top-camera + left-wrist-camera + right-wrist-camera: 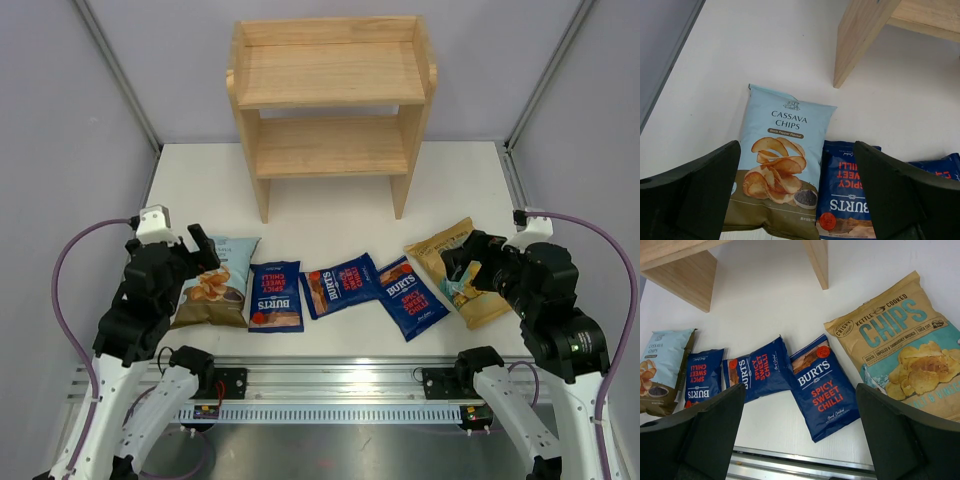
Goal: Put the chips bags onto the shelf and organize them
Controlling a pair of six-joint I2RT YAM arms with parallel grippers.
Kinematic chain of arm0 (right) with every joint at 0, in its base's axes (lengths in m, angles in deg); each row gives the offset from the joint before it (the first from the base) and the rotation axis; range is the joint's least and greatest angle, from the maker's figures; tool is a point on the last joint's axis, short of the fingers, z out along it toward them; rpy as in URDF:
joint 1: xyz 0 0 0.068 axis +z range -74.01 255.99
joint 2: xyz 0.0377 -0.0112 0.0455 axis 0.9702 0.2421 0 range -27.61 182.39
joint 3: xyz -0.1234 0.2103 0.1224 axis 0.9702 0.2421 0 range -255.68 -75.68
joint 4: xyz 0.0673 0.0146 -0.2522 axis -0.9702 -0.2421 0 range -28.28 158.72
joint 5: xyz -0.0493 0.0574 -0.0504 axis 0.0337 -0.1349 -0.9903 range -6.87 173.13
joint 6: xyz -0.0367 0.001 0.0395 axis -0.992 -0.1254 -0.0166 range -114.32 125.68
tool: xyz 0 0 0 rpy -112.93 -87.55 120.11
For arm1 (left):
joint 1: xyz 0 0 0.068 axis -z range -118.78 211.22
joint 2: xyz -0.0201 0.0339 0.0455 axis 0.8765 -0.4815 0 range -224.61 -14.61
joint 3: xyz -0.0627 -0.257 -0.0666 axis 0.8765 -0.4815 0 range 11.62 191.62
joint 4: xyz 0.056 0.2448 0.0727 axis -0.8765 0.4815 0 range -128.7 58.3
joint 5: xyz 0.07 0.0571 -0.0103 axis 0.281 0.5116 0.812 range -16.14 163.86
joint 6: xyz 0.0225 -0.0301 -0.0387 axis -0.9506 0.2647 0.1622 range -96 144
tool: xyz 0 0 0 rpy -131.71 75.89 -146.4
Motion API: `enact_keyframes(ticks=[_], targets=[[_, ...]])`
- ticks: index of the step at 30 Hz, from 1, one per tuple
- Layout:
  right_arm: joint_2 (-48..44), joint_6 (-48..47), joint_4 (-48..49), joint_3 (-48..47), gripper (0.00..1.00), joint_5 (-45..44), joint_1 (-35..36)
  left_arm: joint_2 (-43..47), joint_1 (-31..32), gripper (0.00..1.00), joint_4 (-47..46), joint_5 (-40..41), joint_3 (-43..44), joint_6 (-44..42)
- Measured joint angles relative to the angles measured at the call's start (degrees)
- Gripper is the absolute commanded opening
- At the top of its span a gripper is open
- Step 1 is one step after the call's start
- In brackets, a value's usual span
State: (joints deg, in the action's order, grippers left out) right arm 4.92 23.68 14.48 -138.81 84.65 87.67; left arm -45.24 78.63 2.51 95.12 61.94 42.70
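Chips bags [340, 285] look light, crinkly, crushable; pinch a sealed edge. Left fingers [690, 200] and right fingers [695, 435] stand apart, empty.

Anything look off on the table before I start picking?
Nothing spilled or torn. Only the layout is uneven: the middle Burts bag is turned sideways, and the right Burts bag and tan bag sit tilted. The shelf holds nothing yet.

Three dark blue bags [757, 370] carry red and white lettering. One pale blue bag [782, 150], one tan bag [905, 340] printed teal. Light wood shelf [330, 75], white counter [330, 215].
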Motion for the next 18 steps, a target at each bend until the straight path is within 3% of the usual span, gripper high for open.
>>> enact_keyframes(ticks=[11, 18], targets=[[-1.4, 0.5, 1.0, 1.9, 0.99, -0.4, 0.0, -5.6, 0.0, 0.99, 2.5, -2.1, 2.1, 2.3], [-2.0, 1.3, 2.8, 3.6, 1.0, 2.8, 0.0, -17.4, 0.3, 0.99, 1.1, -17.2, 3.9, 2.4]])
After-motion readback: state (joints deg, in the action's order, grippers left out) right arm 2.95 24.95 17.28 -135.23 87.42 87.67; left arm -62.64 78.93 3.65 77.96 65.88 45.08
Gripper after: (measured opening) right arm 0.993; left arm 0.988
